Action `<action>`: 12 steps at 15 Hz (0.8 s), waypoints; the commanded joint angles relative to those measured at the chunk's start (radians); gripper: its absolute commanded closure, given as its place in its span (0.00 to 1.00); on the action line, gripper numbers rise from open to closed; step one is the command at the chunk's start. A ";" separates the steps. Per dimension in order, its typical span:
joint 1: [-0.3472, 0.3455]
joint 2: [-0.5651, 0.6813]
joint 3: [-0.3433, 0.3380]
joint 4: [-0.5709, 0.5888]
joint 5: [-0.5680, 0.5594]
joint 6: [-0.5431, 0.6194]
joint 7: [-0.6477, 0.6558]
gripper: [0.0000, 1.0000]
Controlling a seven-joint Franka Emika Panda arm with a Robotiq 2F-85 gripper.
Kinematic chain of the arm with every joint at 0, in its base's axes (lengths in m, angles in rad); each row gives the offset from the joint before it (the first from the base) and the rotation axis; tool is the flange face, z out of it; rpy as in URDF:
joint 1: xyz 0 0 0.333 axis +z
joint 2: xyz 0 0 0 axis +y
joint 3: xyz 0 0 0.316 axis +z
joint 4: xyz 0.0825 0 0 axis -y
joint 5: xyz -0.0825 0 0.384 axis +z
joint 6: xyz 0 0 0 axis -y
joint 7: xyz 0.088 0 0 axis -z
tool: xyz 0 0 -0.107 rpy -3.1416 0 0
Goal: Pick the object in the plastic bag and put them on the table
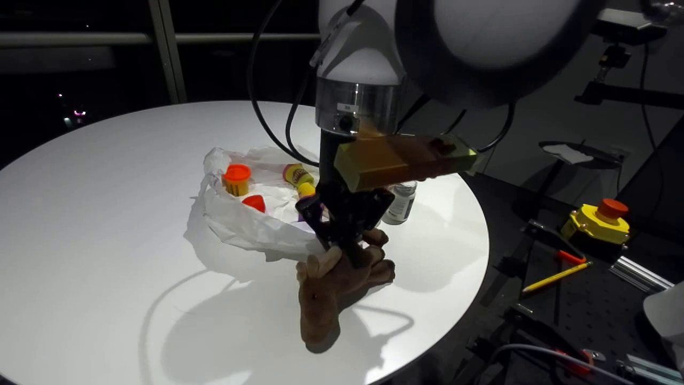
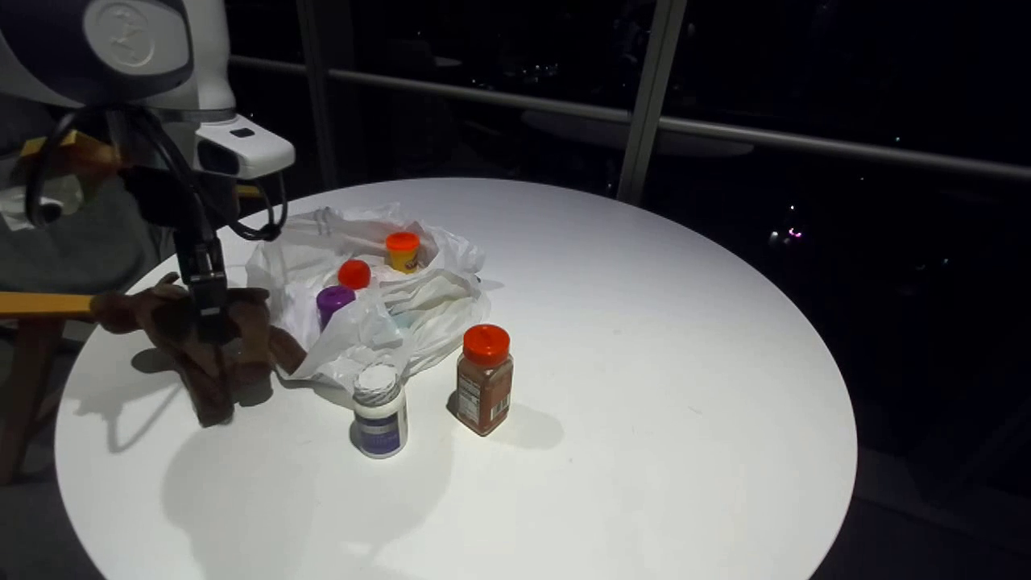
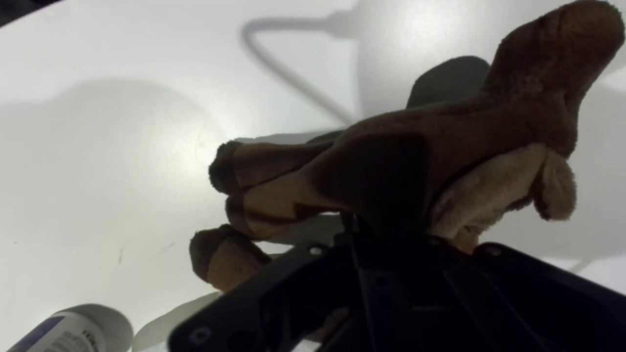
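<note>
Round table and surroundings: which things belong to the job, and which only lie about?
Job: pincer, brown plush toy, plastic bag, orange-lidded tub, red piece, purple piece, yellow tub, table; probably red-capped jar and white bottle.
Lying about: yellow pencil, stop button.

My arm (image 1: 363, 67) is white, smooth and rounded. In an exterior view I see a pale oval cap (image 2: 153, 36) bearing a raised emblem (image 2: 126, 32), and lower down a white, blunt-cornered housing (image 2: 262, 151) with a small black rectangle (image 2: 242, 131) on top. A shiny silver band (image 1: 371, 104) carries a white label (image 1: 347, 107) too small for me to read and a round black fitting (image 1: 346, 123). Black cables (image 1: 251, 80) loop on both sides of it. My gripper (image 2: 213, 326) is black and angular; in the wrist view I make out bright round screw heads (image 3: 316, 251) on its linkage (image 3: 274, 274). Above the gripper I have a long block (image 1: 401, 160), yellow-green at its ends and orange to reddish between.
</note>
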 commanded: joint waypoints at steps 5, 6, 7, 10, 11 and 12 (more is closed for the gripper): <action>0.141 -0.097 0.023 -0.078 -0.185 -0.021 0.138 0.99; 0.139 -0.076 0.012 -0.055 -0.205 -0.020 0.147 0.98; 0.132 -0.061 0.007 -0.041 -0.213 -0.018 0.143 0.98; 0.130 -0.011 -0.050 0.031 -0.281 -0.010 0.205 0.97; 0.127 0.010 -0.062 0.061 -0.288 -0.014 0.213 0.98; 0.125 0.032 -0.071 0.089 -0.291 -0.022 0.216 0.98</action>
